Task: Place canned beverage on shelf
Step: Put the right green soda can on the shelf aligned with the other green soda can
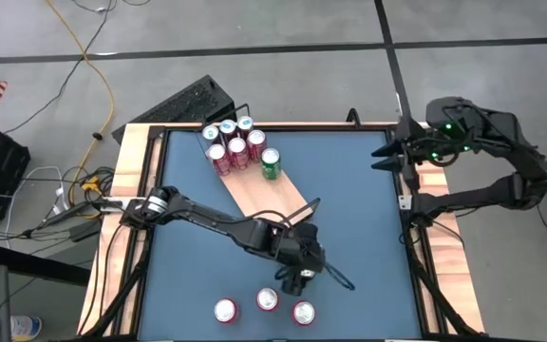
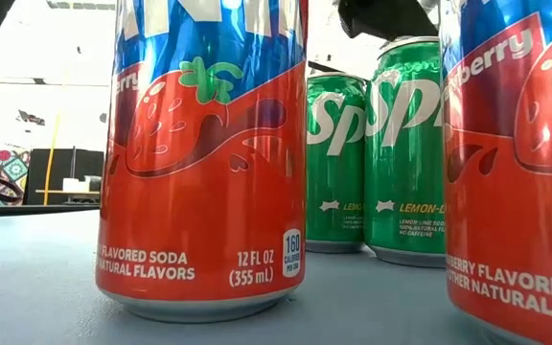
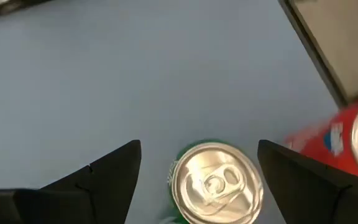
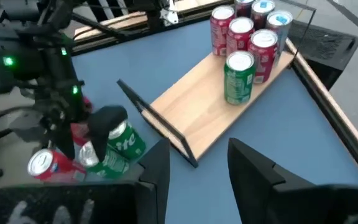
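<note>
The shelf [image 1: 266, 195], a light-wood board with black end rails, lies flat and slantwise on the blue table. Several red cans and one green can [image 1: 271, 163] stand at its far end. Near the table's front edge my left gripper [image 1: 297, 278] hangs open over an upright green can [image 3: 216, 183]. Its fingers stand on either side of the can's silver top [image 4: 89, 153] without touching it. Red cans [image 1: 225, 311] [image 1: 303, 313] stand close by. My right gripper [image 1: 384, 159] floats open and empty above the table's far right edge.
A third can [image 1: 268, 300] stands between the two red ones at the front edge. One red can [image 3: 347, 140] stands close beside my left gripper's finger. The shelf's near rail [image 4: 157, 124] stands up just beyond the left gripper. A black box [image 1: 183, 103] lies beyond the table's far edge.
</note>
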Available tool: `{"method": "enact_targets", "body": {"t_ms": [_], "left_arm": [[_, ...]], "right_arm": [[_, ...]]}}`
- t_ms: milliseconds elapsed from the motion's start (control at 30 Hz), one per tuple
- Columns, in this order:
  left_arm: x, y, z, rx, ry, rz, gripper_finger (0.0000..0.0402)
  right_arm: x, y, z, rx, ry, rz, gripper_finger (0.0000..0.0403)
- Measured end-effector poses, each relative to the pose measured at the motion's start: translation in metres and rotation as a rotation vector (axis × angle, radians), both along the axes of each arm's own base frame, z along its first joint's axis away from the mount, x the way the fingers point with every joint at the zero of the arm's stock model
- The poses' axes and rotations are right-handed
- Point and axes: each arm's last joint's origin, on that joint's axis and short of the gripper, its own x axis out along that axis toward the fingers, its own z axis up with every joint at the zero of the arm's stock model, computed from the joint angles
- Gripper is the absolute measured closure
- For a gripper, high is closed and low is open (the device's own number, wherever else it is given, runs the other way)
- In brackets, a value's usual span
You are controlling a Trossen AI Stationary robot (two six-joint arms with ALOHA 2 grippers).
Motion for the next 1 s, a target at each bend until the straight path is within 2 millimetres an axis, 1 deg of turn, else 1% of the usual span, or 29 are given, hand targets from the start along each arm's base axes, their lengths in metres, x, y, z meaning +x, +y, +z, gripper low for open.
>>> {"method": "enact_targets", "body": {"t_ms": [100, 167, 267, 433, 633, 733, 867, 1000], "left_arm": [[0.001, -0.005, 0.008, -0.072, -0.047, 0.138, 0.0093], [0.001, -0.01, 0.01, -0.076, -0.083, 0.222, 0.0093], [0.001, -0.016, 0.003, -0.037, -0.093, 0.27, 0.0093], [0.002, -0.023, -0.008, -0.112, -0.074, 0.368, 0.0093], [-0.003, -0.032, -0.009, -0.065, -0.1, 0.423, 0.0093], [-0.004, -0.038, -0.009, -0.071, -0.1, 0.413, 0.0093], [-0.008, -0.043, -0.015, -0.071, -0.087, 0.429, 0.0093], [-0.009, -0.046, -0.015, -0.08, -0.091, 0.432, 0.0093]], "right_arm": [[-0.008, 0.002, 0.0, -0.014, 0.009, 0.008, 0.0258], [-0.011, 0.003, -0.001, -0.016, 0.016, 0.011, 0.0258], [-0.016, 0.004, -0.001, -0.016, 0.017, 0.011, 0.0258], [-0.02, 0.005, -0.002, -0.013, 0.026, 0.011, 0.0258], [-0.021, 0.005, -0.002, -0.013, 0.027, 0.012, 0.0258], [-0.021, 0.005, -0.002, -0.012, 0.033, 0.012, 0.0258], [-0.021, 0.005, -0.003, -0.01, 0.041, 0.012, 0.0258], [-0.022, 0.006, -0.003, -0.009, 0.046, 0.012, 0.0258]]}}
